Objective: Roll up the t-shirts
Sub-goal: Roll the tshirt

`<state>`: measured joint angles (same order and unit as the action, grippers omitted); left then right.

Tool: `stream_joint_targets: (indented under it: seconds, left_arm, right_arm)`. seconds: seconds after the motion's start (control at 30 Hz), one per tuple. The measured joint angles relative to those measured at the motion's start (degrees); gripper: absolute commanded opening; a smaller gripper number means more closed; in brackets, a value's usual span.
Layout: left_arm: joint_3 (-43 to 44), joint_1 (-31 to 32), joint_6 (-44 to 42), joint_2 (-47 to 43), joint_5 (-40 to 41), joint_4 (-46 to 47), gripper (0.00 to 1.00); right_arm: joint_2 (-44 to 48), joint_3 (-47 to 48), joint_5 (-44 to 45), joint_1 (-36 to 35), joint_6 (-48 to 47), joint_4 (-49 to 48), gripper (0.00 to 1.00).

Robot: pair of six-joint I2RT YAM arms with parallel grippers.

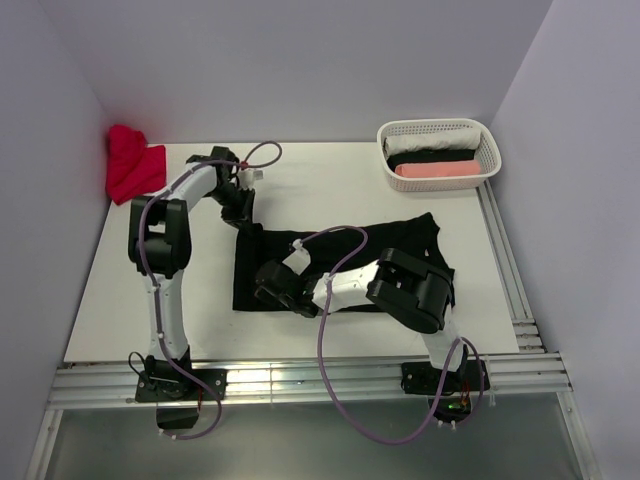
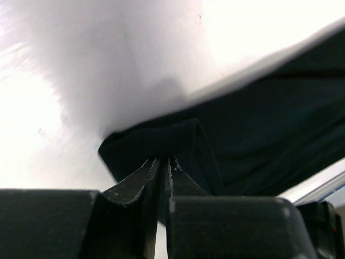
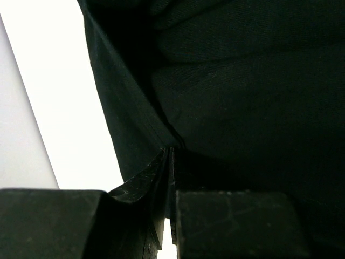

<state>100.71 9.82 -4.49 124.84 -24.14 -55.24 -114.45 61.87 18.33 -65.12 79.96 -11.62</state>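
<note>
A black t-shirt [image 1: 370, 245] lies spread flat in the middle of the white table. My left gripper [image 1: 243, 216] is at its far left corner; in the left wrist view the gripper [image 2: 165, 159] is shut on a folded corner of the black cloth [image 2: 259, 135]. At the shirt's near left edge sits my right gripper [image 1: 268, 290]. Seen from the right wrist, that gripper [image 3: 171, 151] is shut on the hem of the black cloth [image 3: 242, 108]. A red t-shirt [image 1: 133, 165] is crumpled at the back left corner.
A white basket [image 1: 437, 126] stands at the back right and holds rolled shirts, one of them pink [image 1: 436, 170]. Aluminium rails run along the table's near edge [image 1: 300, 380] and right edge [image 1: 505, 260]. Walls close in the left, back and right sides.
</note>
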Motion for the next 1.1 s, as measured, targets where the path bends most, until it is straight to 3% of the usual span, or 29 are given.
stream_joint_targets:
  seconds: [0.23,0.47,0.8,1.1]
  left_arm:
    - [-1.36,1.38,0.94,1.99,0.28,2.54,0.13]
    - [-2.8,1.92,1.14,0.98,1.57,4.15,0.13]
    - [-3.1,2.29,1.16,0.7,2.49,4.48,0.13]
    - [-3.1,2.45,1.16,0.68,2.71,4.46,0.13]
  right_arm:
    - [0.0,-0.22,0.04,-0.17,0.13,-0.33,0.1]
    - [2.12,-0.24,0.24,-0.48,-1.53,3.15,0.22]
    - [3.21,7.74,0.42,3.3,-8.37,8.63,0.21]
    - [-2.4,14.78,-1.73,10.23,-11.89,5.05,0.18]
